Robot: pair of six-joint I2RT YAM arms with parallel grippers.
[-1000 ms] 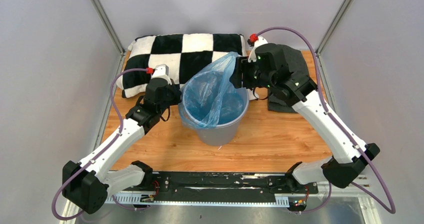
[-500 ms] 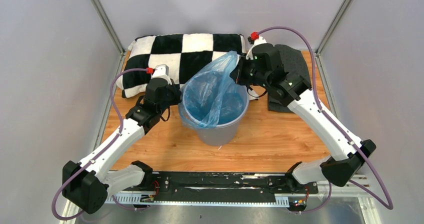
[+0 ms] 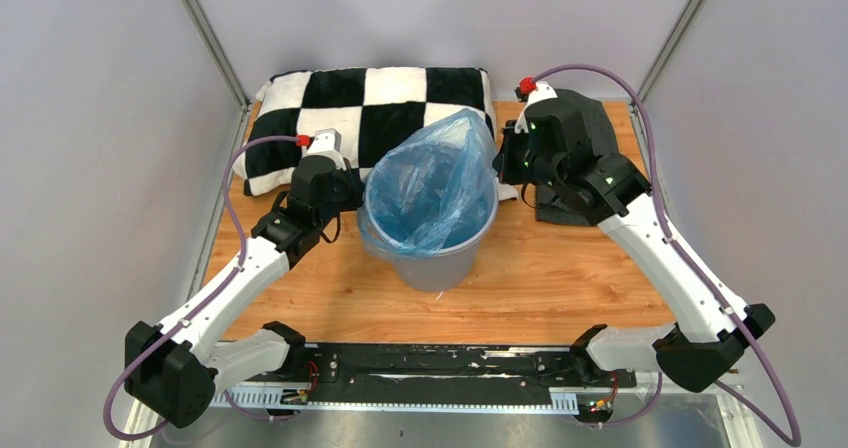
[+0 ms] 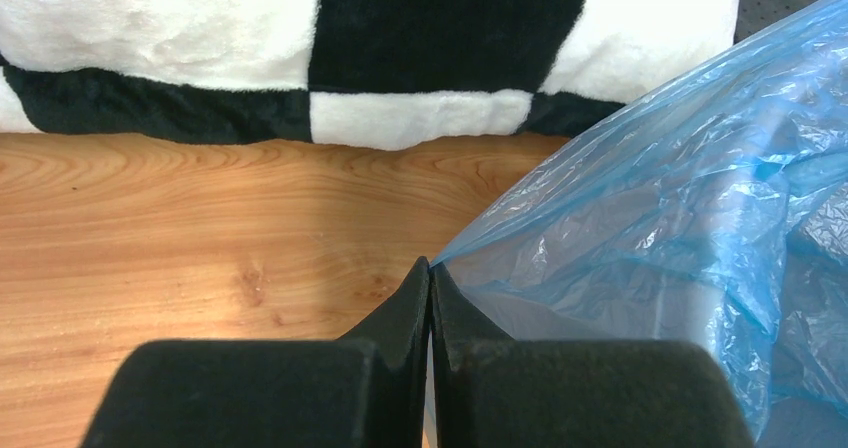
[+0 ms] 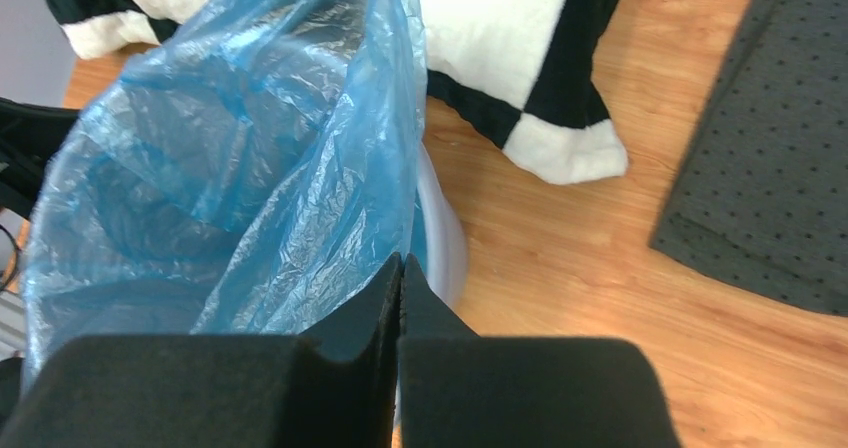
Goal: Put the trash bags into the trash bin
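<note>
The light-blue trash bag [image 3: 425, 188] sits in the round light-grey trash bin [image 3: 440, 263] at the table's middle, its mouth spread wide above the rim. At the bin's left rim my left gripper [image 3: 358, 193] is shut on the bag's edge; in the left wrist view the plastic [image 4: 680, 188] fans out from the pinched tips [image 4: 430, 263]. My right gripper [image 3: 497, 156] is at the right rim, shut on the bag's right edge. In the right wrist view its tips [image 5: 401, 258] meet against the plastic [image 5: 250, 148], beside the bin's rim [image 5: 445, 238].
A black-and-white checkered pillow [image 3: 330, 108] lies along the back of the table, just behind the bin. A dark grey dotted mat [image 3: 590, 118] lies at the back right under the right arm. Metal frame posts stand at both back corners.
The right gripper has shut on the bag's right edge and moved right. That pulled the edge outward, so the bag's mouth is wider. The left arm has not moved.
</note>
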